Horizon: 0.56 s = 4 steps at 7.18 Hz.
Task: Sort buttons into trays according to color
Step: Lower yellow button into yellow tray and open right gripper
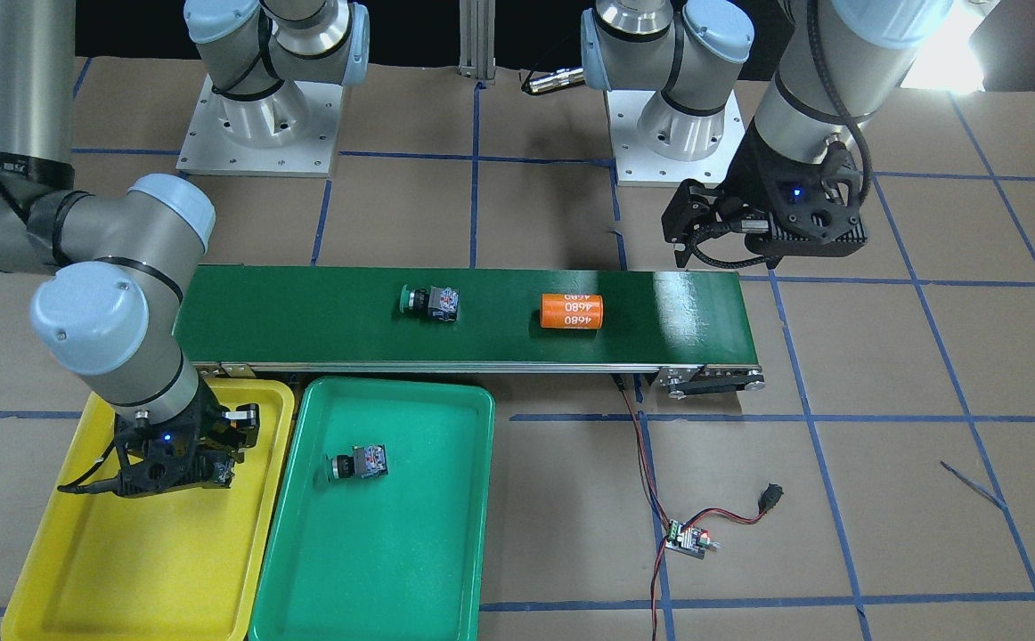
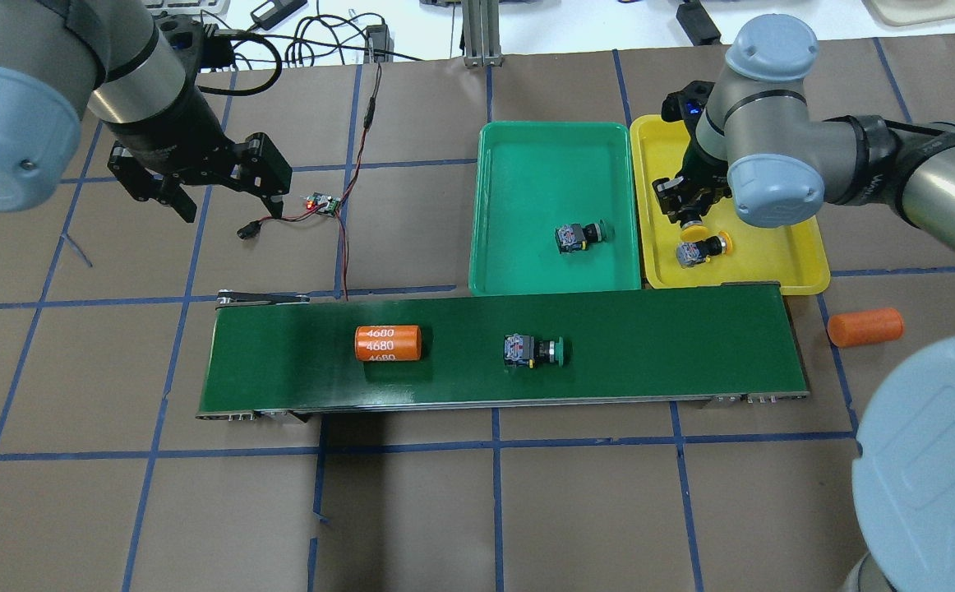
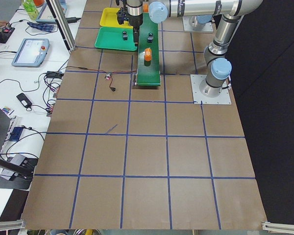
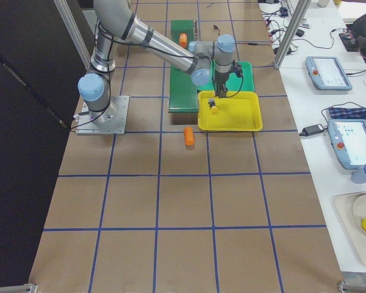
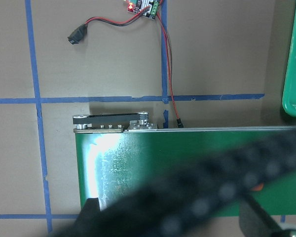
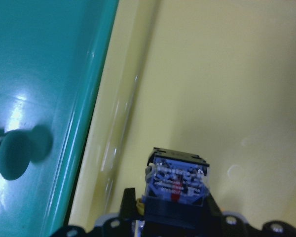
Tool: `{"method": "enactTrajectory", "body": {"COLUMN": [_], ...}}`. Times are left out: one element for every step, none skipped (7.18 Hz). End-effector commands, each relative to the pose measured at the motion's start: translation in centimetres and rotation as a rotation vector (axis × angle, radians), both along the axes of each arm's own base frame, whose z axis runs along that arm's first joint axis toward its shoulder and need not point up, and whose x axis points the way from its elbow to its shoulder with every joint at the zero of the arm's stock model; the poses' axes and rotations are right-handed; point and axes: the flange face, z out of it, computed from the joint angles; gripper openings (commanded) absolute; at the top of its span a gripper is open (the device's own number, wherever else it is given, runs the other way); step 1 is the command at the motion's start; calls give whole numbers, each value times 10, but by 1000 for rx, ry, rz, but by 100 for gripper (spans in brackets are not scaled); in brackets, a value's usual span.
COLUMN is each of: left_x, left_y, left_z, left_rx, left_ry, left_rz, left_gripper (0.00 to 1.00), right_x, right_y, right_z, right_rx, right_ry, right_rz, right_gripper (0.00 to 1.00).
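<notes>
Releasing a yellow button [image 6: 176, 183] with a dark body, blue-red terminals up, the right pincer [image 2: 685, 215] is opening over the yellow tray [image 2: 773, 265]. Count two yellow: a second yellow button [image 2: 701, 249] lies just beside. Two green: a green button [image 2: 580, 237] in the green tray [image 2: 527, 164], a second green button [image 2: 533, 349] on the belt [image 2: 658, 353]. Left pincer [image 2: 227, 201] spread apart

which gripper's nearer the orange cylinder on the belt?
Left. The left gripper hangs off the belt end near the cylinder; the right gripper is over the yellow tray by the other end.
</notes>
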Motion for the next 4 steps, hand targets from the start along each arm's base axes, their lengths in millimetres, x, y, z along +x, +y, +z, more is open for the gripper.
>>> {"method": "enactTrajectory", "body": {"left_x": [0,0,1,1], "left_y": [-4,-6,0,-1], "left_z": [-3,-5,5,6], "left_rx": [0,-8,-26,-31], "left_ry": [0,1,-9,3], "left_rz": [10,30,30,33], "left_gripper": [100,100,100,100], "right_x": [6,22,38,42], "right_y": [0,16,50,94], "right_z": [1,17,33,45], "right_rx": [3,-8,-4,-3], "right_ry": [0,4,9,15], "right_rz": [20,48,150,301], "right_gripper": [100,100,100,100]}}
